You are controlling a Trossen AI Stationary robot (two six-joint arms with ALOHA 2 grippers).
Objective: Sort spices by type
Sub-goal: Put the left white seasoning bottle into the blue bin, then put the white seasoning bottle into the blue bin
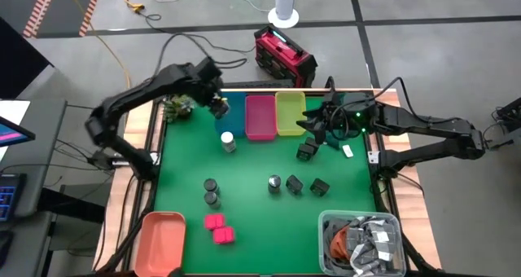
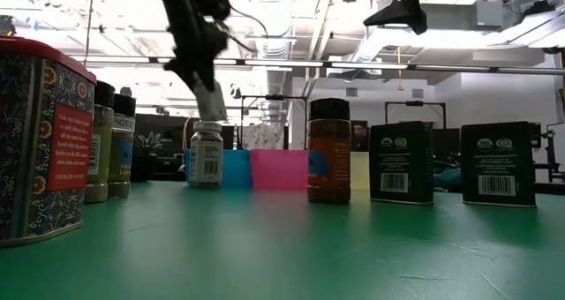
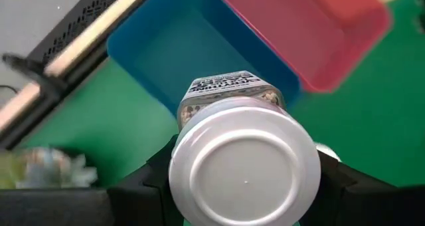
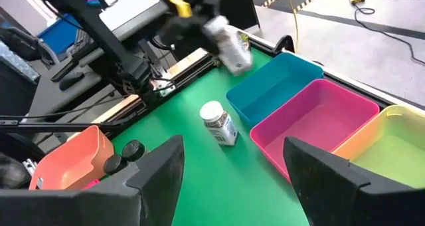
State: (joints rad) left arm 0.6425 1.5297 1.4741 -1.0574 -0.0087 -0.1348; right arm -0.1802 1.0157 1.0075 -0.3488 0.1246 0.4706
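Near edge of the green mat (image 1: 252, 228): an orange tray (image 1: 159, 232) at 7 o'clock, 2 pink blocks (image 1: 218, 227) just beside it, and a clear bin of grey packets (image 1: 362, 240) at 5 o'clock.

Mid-mat: 2 dark-capped jars (image 1: 211, 191) left of centre; 1 more dark-capped jar (image 1: 274, 182) and 2 black boxes (image 1: 306, 185) right of centre.

Farther back: 1 white-capped jar (image 1: 229, 142) stands upright just in front of the blue tray (image 4: 275, 90); 2 more black boxes sit at 1 o'clock.

Far edge, 12 o'clock: blue, pink tray (image 1: 260, 116) and yellow tray (image 1: 289, 112) in a row.

The left gripper (image 1: 216, 106) is clamped on a second white-capped jar (image 3: 242, 163), held in the air above the blue tray. The right gripper (image 1: 313, 124) hangs at 1 o'clock by the yellow tray, fingers spread wide, holding nothing.
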